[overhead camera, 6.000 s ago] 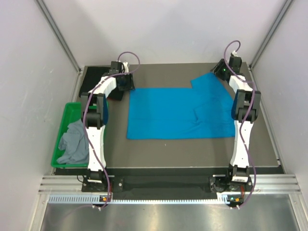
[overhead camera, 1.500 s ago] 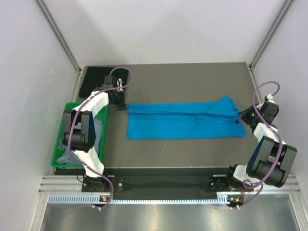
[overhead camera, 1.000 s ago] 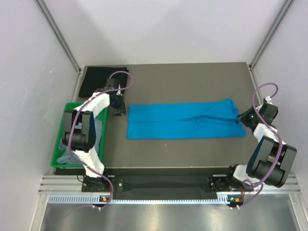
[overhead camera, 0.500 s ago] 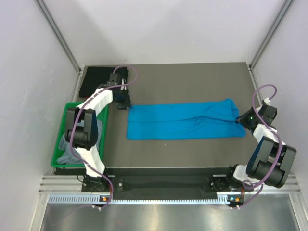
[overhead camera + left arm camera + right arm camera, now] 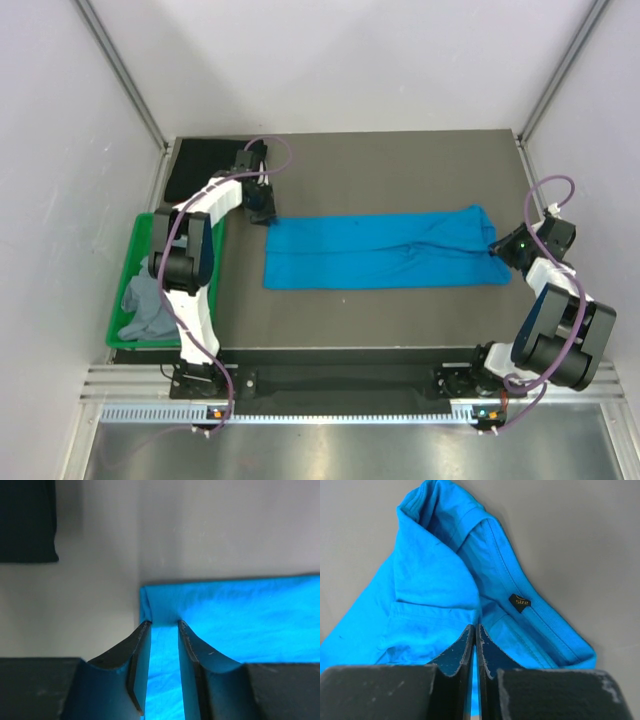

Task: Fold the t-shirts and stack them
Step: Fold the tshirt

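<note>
left hand (image 5: 164,623) half-open astride blue t-shirt (image 5: 380,250) corner | right hand (image 5: 475,627) shut, seemingly pinching it; size label (image 5: 519,602) wrist-only

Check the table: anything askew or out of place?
The blue shirt is folded into a strip, but its right end is bunched and uneven, with the neck label showing. The grey shirt lies crumpled in the green bin, unfolded.

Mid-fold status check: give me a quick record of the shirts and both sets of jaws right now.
blue t-shirt: folded into a long strip, lying flat
black t-shirt: folded, beyond the green bin
grey t-shirt: crumpled in the green bin
left gripper: jaws open, straddling the strip's far-left corner
right gripper: jaws shut at the collar end; pinch unclear
</note>
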Available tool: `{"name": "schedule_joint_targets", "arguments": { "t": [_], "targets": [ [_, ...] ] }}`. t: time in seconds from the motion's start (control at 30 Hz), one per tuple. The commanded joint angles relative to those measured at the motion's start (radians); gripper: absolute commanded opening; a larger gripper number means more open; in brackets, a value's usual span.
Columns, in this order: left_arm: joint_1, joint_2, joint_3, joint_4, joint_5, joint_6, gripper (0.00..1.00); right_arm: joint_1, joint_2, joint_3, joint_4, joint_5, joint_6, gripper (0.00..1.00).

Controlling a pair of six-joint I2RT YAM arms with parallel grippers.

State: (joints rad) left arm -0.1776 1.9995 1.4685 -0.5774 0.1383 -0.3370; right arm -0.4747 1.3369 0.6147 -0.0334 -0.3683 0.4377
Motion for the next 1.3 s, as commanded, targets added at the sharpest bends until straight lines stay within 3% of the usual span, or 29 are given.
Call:
{"name": "schedule_joint_targets", "arguments": {
  "t": [0.0, 0.2, 0.33, 0.37, 0.77, 0.8, 0.83, 0.87, 1.03, 1.27],
  "targets": [
    [0.003, 0.011, 0.064, 0.031, 0.0, 0.026, 0.33, -0.013, -0.015, 0.003, 0.026, -0.009, -0.008, 0.02],
    [0.003, 0.024, 0.075, 0.04, 0.004, 0.039, 0.26, -0.013, -0.018, 0.008, 0.026, -0.009, -0.008, 0.02],
    [0.004, 0.033, 0.088, 0.039, 0.001, 0.043, 0.0, -0.013, -0.013, 0.01, 0.026, -0.006, -0.005, 0.01],
    [0.006, 0.036, 0.092, 0.043, 0.0, 0.043, 0.0, -0.013, -0.012, 0.01, 0.052, -0.006, -0.004, 0.01],
    [0.012, 0.03, 0.151, 0.016, -0.017, 0.041, 0.02, -0.013, -0.013, 0.005, 0.061, -0.023, 0.002, 0.0],
    [0.012, 0.03, 0.161, -0.008, -0.019, 0.035, 0.2, -0.013, -0.012, 0.005, 0.059, -0.026, 0.001, 0.0],
    [0.013, 0.028, 0.162, -0.028, -0.025, 0.033, 0.29, -0.013, -0.013, 0.006, 0.058, -0.026, 0.001, 0.0],
    [0.012, 0.016, 0.158, -0.039, -0.031, 0.029, 0.31, -0.013, -0.013, 0.007, 0.058, -0.026, 0.002, 0.0],
    [0.012, -0.065, 0.119, -0.128, -0.088, 0.003, 0.33, -0.013, -0.031, 0.008, 0.052, -0.035, 0.006, 0.0],
    [0.009, -0.171, -0.094, -0.033, 0.02, -0.007, 0.31, -0.013, -0.028, 0.0, 0.067, -0.055, 0.024, 0.0]
  ]
}}
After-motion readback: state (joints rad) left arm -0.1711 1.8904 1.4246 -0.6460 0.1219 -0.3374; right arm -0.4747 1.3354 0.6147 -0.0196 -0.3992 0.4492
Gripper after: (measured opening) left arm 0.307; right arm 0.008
